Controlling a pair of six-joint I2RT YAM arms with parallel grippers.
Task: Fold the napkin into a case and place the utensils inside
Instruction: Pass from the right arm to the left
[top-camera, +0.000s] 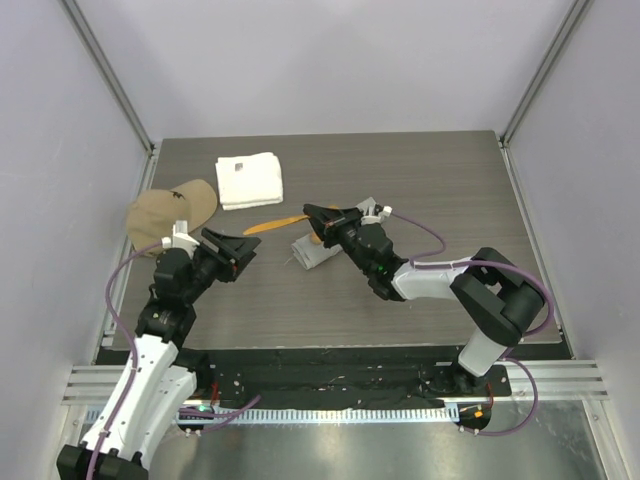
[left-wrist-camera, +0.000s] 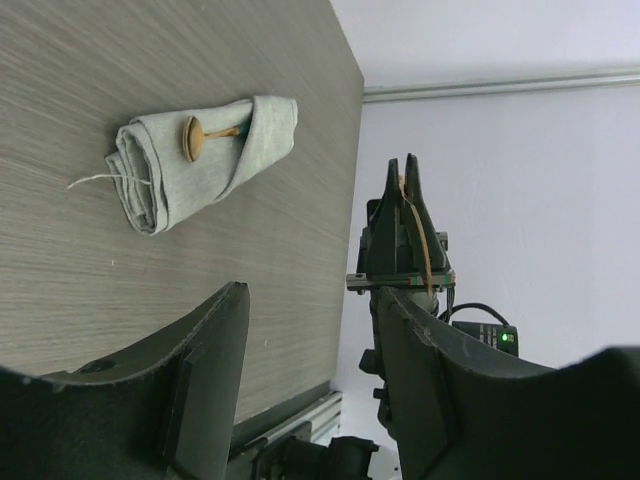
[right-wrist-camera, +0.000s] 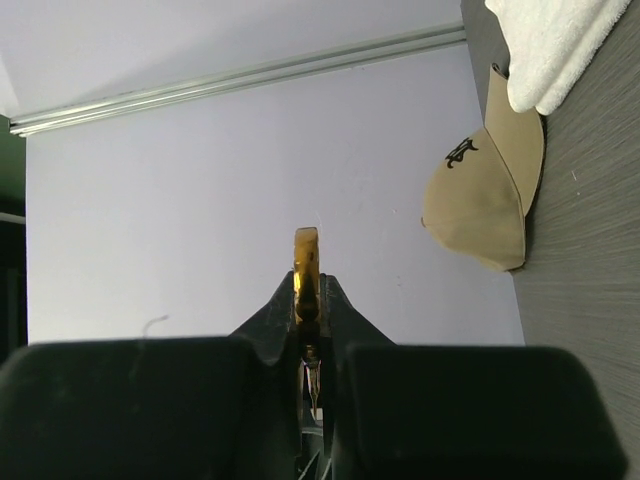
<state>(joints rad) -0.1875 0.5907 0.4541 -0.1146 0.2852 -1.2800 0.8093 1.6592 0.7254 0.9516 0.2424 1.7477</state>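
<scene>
The napkin lies folded as a narrow grey case (top-camera: 312, 250) at mid table; it also shows in the left wrist view (left-wrist-camera: 200, 165). A round tan wooden spoon bowl (left-wrist-camera: 192, 138) sticks out of its fold. The teal-handled piece is not clearly visible. My right gripper (top-camera: 312, 213) is shut on the orange-yellow stick utensil (top-camera: 266, 226), held above the table just left of the case; the stick stands edge-on between the pads in the right wrist view (right-wrist-camera: 306, 262). My left gripper (top-camera: 243, 252) is open and empty, left of the case, its fingers (left-wrist-camera: 200, 370) wide apart.
A thick white square towel (top-camera: 249, 179) lies at the back left. A tan cap (top-camera: 171, 211) lies at the left table edge, close to the left arm. The enclosure walls stand on both sides and behind.
</scene>
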